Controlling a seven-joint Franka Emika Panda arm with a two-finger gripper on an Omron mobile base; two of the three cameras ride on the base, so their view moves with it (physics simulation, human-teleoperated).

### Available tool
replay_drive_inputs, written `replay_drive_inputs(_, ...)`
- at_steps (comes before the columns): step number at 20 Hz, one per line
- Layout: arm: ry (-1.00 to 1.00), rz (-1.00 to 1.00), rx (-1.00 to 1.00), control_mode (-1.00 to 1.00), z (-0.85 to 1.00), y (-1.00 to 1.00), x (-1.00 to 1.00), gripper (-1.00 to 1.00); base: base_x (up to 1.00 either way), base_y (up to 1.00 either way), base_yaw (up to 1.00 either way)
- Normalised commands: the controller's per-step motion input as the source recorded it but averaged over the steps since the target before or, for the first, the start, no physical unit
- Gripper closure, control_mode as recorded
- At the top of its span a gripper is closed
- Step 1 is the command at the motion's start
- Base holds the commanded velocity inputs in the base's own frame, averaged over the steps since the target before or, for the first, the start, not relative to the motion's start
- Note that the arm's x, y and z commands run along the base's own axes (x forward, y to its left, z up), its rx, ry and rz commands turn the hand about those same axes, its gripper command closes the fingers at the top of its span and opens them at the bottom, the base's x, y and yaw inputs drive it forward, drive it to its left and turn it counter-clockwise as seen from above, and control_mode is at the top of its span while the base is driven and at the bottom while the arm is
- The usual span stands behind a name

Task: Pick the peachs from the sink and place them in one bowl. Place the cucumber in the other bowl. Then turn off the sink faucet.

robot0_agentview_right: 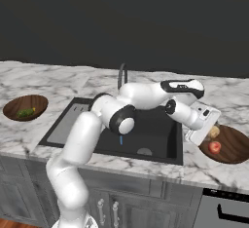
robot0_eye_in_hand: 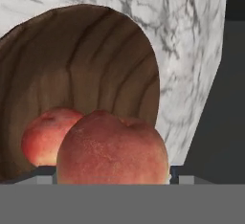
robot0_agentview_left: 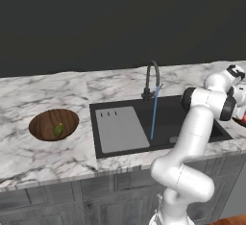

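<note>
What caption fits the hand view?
Near peach at the claw, second peach behind it inside the wooden bowl on marble.

1. Sink [robot0_agentview_left: 192, 118] basin lies open on its right half; the faucet [robot0_agentview_left: 153, 77] and its water stream [robot0_agentview_left: 153, 116] stand mid-basin.
2. Right bowl [robot0_agentview_right: 236, 146] holds two peaches [robot0_eye_in_hand: 112, 149] (crowded); its far side is bare.

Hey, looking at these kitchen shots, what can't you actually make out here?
- Gripper jaws: in the right base view, the white hand covers them; in the hand view, the near peach hides the tips.
- Second peach: hand view, partly behind the near one.
- Faucet: right base view, arm covers its base.
- Cucumber: left base view, too small for detail.
</note>
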Motion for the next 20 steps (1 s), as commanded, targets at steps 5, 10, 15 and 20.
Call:
replay_drive_inputs(5,0.09,0.05,0.14,-1.0,0.97,-0.63,0.02,-1.0,0.0,0.0,0.0)
replay_drive_inputs(10,0.02,0.06,0.07,-1.0,1.0,-0.19,-0.07,-1.0,0.0,0.0,0.0)
replay_drive_inputs(15,0.0,0.15,0.02,-1.0,1.0,0.18,-0.59,-1.0,0.0,0.0,0.0)
replay_drive_inputs(20,0.0,0.26,-0.05,-1.0,0.77,0.53,-0.64,-1.0,0.0,0.0,0.0)
